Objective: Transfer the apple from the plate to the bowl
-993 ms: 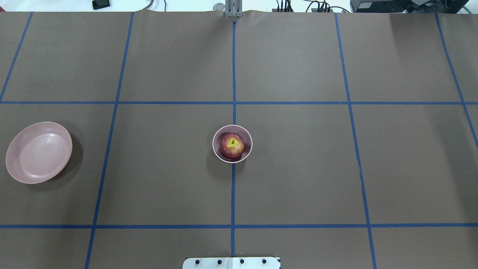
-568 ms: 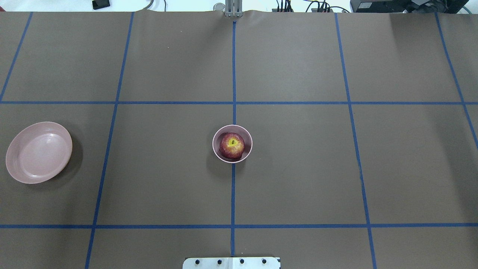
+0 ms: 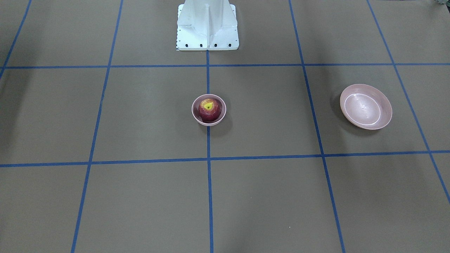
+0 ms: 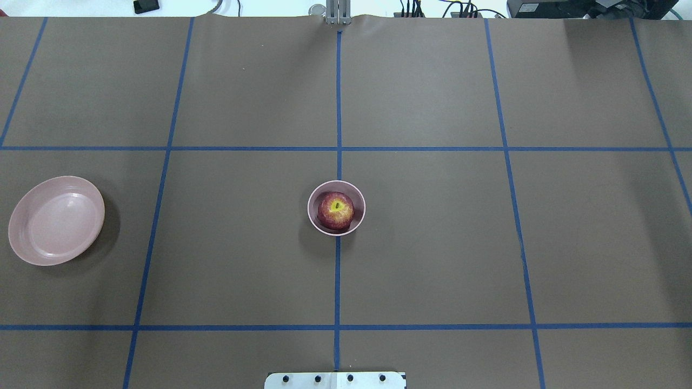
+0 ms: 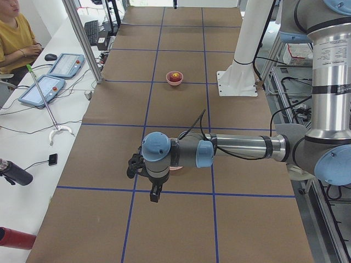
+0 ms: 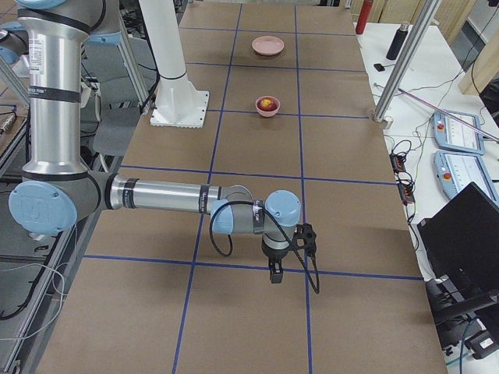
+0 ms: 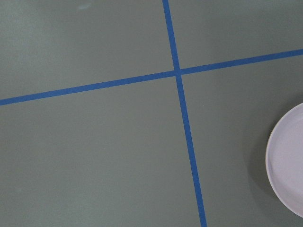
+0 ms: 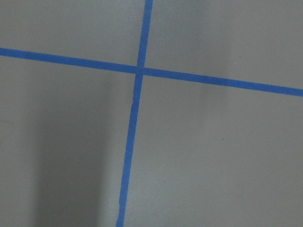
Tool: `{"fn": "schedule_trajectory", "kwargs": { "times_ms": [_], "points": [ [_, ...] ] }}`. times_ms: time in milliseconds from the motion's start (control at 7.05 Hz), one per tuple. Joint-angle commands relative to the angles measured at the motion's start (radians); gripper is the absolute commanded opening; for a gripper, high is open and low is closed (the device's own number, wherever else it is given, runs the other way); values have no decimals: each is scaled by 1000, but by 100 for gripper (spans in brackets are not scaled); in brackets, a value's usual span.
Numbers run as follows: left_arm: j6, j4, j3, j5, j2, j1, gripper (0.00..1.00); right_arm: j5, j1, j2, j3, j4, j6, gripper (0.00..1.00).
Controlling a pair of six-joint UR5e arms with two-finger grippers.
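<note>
The apple [image 4: 335, 210] sits inside the bowl [image 4: 358, 195], stem dimple up, at the middle of the table [image 4: 432, 243]. The plate [image 4: 56, 220] lies bare well off to the robot's left. Judged from this layout, the transfer itself looks done, and the step in hand is the closing one, with both arms clear of the work.

The left gripper [image 5: 154, 198] hangs over the table near the plate, whose rim shows at the edge of its wrist camera. The right gripper [image 6: 274, 279] hangs over a crossing of blue tape lines [image 8: 139, 71] at the opposite end, well apart from the bowl. Each shows only in a side view, so whether the jaws are apart or together cannot be told for either. Neither holds anything that can be seen.

The next move probably calls for little: the arms only need to stay away from the bowl so that the apple is not disturbed.

Counted, there is one apple, one bowl, one plate and two arms with one gripper each.
</note>
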Motion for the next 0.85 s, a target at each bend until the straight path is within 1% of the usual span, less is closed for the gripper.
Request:
{"fn": "schedule_trajectory", "kwargs": {
  "times_ms": [0,709],
  "points": [
    [0,2,4,0,0,1,98,-1,0,0,-1,0,0,100],
    [-1,0,6,0,0,1,98,0,2,8,22,2,45,100]
  ]
}}
